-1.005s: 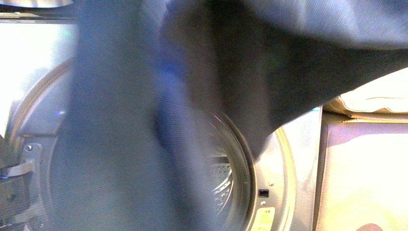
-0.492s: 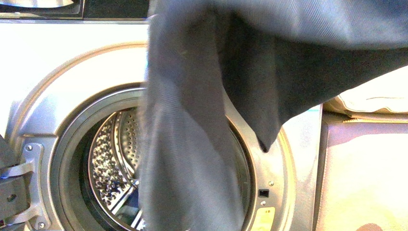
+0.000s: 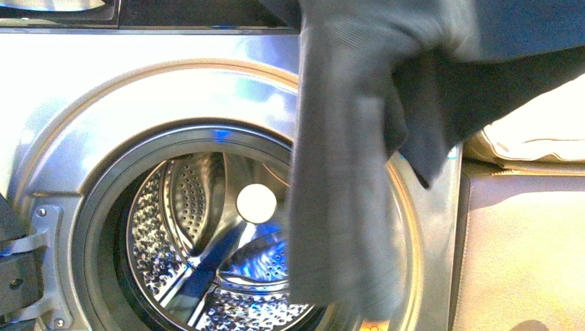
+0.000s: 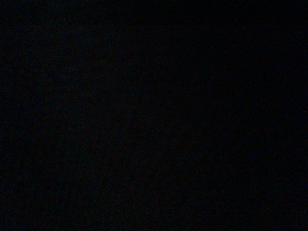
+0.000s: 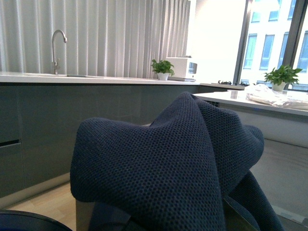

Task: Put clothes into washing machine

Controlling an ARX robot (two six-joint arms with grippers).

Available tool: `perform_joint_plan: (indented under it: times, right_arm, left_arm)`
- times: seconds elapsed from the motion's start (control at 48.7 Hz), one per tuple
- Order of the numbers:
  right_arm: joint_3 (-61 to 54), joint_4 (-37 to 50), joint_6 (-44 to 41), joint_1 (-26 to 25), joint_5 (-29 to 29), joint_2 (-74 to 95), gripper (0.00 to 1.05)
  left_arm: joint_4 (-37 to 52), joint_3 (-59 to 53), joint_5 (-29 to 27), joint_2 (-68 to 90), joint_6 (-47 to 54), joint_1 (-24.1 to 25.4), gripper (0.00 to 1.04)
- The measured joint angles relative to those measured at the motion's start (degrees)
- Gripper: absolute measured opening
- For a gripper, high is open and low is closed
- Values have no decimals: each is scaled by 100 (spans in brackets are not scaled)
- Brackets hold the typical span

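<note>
The clothes [image 3: 345,207] hang as a dark navy sheet from above the top of the front view. They fall across the right side of the washing machine [image 3: 172,89], on the near side of its open porthole and not inside it. The perforated drum [image 3: 179,227] stands bare to the left of the fabric.

The left wrist view is dark and tells nothing, so the left fingers cannot be judged. In the right wrist view the garment is heaped over the arm. Only a pale sliver that may be one of the right fingers [image 5: 84,214] shows beneath it, and I cannot tell whether they pinch the cloth or stand spread.

The chief danger, as I judge it, is letting go here: most of the fabric hangs near of the opening and off to its right, so it would likely slide down the machine's front instead of into the drum. The hanging part is blurred, which suggests it is swinging, so its lower end could catch on the porthole rim [image 3: 93,207] and trail outside. Cloth draped over the right arm may also cling and be dragged back out. The beige cloth [image 3: 531,138] at the right is not part of the job and should be left alone.
</note>
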Motion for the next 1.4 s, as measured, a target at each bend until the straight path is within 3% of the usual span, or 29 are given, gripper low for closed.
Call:
perform_joint_plan:
  times: [0.103, 0.267, 0.451, 0.533, 0.636, 0.78, 1.128, 1.395]
  right_arm:
    - [0, 0, 0, 2, -2, 0, 6]
    - [0, 0, -7, 2, -2, 0, 6]
    - [0, 2, -9, 4, -11, 0, 44]
    - [0, 2, -9, 4, -17, 0, 57]
    - [0, 4, -7, 2, -20, 0, 71]
    - [0, 9, 2, 4, -28, 0, 98]
    - [42, 35, 2, 4, -28, -28, 97]
    - [42, 35, 2, 4, -28, -28, 97]
  left_arm:
    - [103, -22, -122, 0, -61, 31, 91]
    - [245, -380, -101, -221, -197, 166, 57]
    - [321, -1034, 31, -748, -387, 501, 20]
    - [339, -1200, 66, -914, -472, 669, 11]
    - [348, -1349, 129, -1071, -544, 916, 9]
    - [350, -1757, 487, -1377, -667, 1458, 9]
    - [693, -3598, 1215, -1735, -623, 2339, 9]
    - [1368, -3766, 868, -922, -675, 2774, 9]
